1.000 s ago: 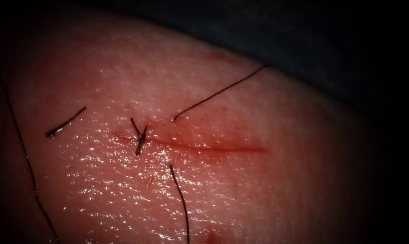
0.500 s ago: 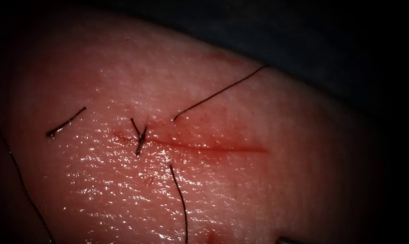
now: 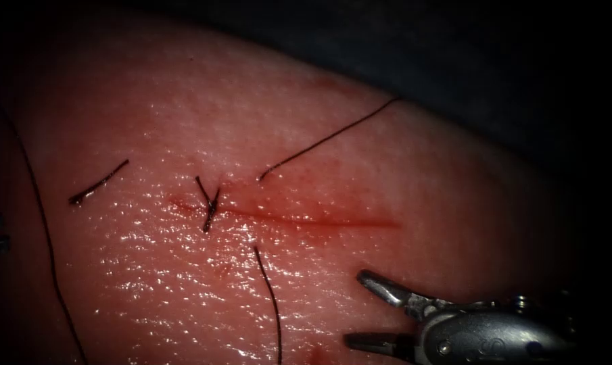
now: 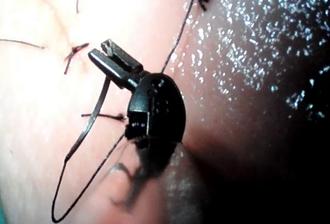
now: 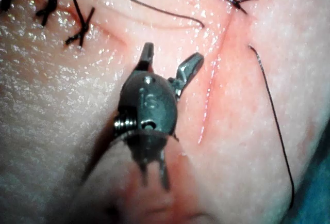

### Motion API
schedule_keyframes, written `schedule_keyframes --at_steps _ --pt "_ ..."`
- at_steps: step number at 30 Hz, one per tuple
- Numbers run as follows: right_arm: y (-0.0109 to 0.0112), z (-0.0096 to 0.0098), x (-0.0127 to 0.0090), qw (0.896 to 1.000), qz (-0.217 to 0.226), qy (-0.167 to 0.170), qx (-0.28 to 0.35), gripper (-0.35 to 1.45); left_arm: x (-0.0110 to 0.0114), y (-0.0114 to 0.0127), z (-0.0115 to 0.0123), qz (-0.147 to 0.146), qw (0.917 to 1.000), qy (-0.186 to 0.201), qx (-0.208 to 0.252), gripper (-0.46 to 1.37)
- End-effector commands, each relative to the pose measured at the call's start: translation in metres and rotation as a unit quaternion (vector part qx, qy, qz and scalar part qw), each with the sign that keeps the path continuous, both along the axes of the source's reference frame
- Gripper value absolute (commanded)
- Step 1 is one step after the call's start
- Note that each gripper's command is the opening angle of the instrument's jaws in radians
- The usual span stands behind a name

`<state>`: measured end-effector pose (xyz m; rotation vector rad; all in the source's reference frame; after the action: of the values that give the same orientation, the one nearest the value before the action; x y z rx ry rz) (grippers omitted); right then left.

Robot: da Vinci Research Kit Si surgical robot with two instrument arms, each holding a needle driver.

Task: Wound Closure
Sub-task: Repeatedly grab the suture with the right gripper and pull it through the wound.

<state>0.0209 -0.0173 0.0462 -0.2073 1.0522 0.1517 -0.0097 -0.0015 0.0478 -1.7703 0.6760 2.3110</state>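
Dark cloth lies behind the glistening tissue point(image 3: 184, 122) in the upper right of the endoscope frame. At the lower right the right gripper point(image 3: 363, 307) reaches in with its jaws spread wide and nothing between them; the right wrist view shows the same released jaws point(image 5: 170, 61) just beside the cut point(image 5: 211, 95). The left gripper point(image 4: 111, 59) hovers over the tissue in its own wrist view, with thread running close beside it; I cannot tell whether its jaws grip that thread or whether they are parted at all.

Outward from the right gripper, a thread end point(image 3: 268, 297) rises from the bottom edge toward the cut point(image 3: 306, 220), and another thread point(image 3: 326, 138) emerges above the cut, running to the upper right. One knotted stitch point(image 3: 209, 206) sits at the cut's left end, a loose cut piece point(image 3: 97, 182) farther left. A curved needle can be made out at the left gripper's jaws.

As a judgement, good practice now is to keep open jaws clear of the surface and any thread grasp away from the knot.

Half a second ago only a sliver of the right tool showed at the bottom edge; a second ago, none.
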Motion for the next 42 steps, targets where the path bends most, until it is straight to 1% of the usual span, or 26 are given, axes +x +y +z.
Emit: schedule_keyframes --at_steps 1,6,10,15,20,24,28,30,31,34,35,36,37,39,41,42 --pt "0.0006 0.0003 0.0004 1.000 -0.002 -0.004 -0.009 0.96 0.0000 0.0000 0.0000 0.005 1.0000 -0.001 0.002 -0.35" --pt "0.0012 0.0013 0.0016 1.000 -0.005 -0.008 -0.030 0.96 -0.0001 -0.0003 0.0000 0.005 1.0000 -0.002 0.003 -0.35" --pt "0.0010 0.0024 0.0029 0.999 -0.021 -0.027 -0.032 0.95 -0.0001 -0.0006 0.0000 0.005 1.0000 -0.004 0.004 -0.35" --pt "0.0001 0.0045 0.0050 0.996 -0.046 -0.066 -0.040 0.92 -0.0002 -0.0010 0.0002 0.005 1.0000 -0.005 0.004 -0.35" --pt "0.0000 0.0062 0.0065 0.994 -0.049 -0.087 -0.048 0.92 -0.0002 -0.0012 0.0003 0.005 0.9999 -0.007 0.007 -0.35" --pt "0.0003 0.0072 0.0077 0.994 -0.049 -0.084 -0.052 0.92 -0.0002 -0.0013 0.0003 0.005 0.9999 -0.007 0.006 -0.35" --pt "0.0002 0.0075 0.0086 0.994 -0.050 -0.080 -0.056 0.91 -0.0003 -0.0014 0.0003 0.005 0.9999 -0.007 0.009 -0.35" --pt "0.0001 0.0076 0.0096 0.994 -0.052 -0.071 -0.058 0.87 -0.0002 -0.0015 0.0004 0.005 0.9999 -0.007 0.009 -0.35" --pt "0.0001 0.0076 0.0097 0.994 -0.053 -0.070 -0.058 0.86 -0.0002 -0.0015 0.0004 0.005 0.9999 -0.008 0.009 -0.35" --pt "-0.0001 0.0077 0.0105 0.995 -0.054 -0.065 -0.059 0.80 -0.0002 -0.0015 0.0004 0.005 0.9999 -0.008 0.009 -0.35" --pt "-0.0001 0.0078 0.0108 0.995 -0.056 -0.061 -0.060 0.75 -0.0002 -0.0015 0.0004 0.006 0.9999 -0.008 0.009 -0.35" --pt "-0.0002 0.0079 0.0108 0.995 -0.057 -0.059 -0.062 0.72 -0.0002 -0.0015 0.0004 0.006 0.9999 -0.008 0.009 -0.35" --pt "-0.0002 0.0079 0.0109 0.995 -0.057 -0.055 -0.066 0.63 -0.0001 -0.0015 0.0004 0.006 0.9999 -0.008 0.009 -0.35" --pt "-0.0003 0.0079 0.0108 0.994 -0.057 -0.057 -0.071 0.61 -0.0001 -0.0015 0.0003 0.006 0.9999 -0.009 0.011 -0.35" --pt "-0.0003 0.0080 0.0106 0.995 -0.053 -0.054 -0.069 0.50 0.0000 -0.0016 0.0003 0.007 0.9999 -0.010 0.011 -0.35" --pt "-0.0003 0.0080 0.0105 0.995 -0.051 -0.054 -0.067 0.50 0.0000 -0.0016 0.0003 0.007 0.9999 -0.010 0.011 -0.35"
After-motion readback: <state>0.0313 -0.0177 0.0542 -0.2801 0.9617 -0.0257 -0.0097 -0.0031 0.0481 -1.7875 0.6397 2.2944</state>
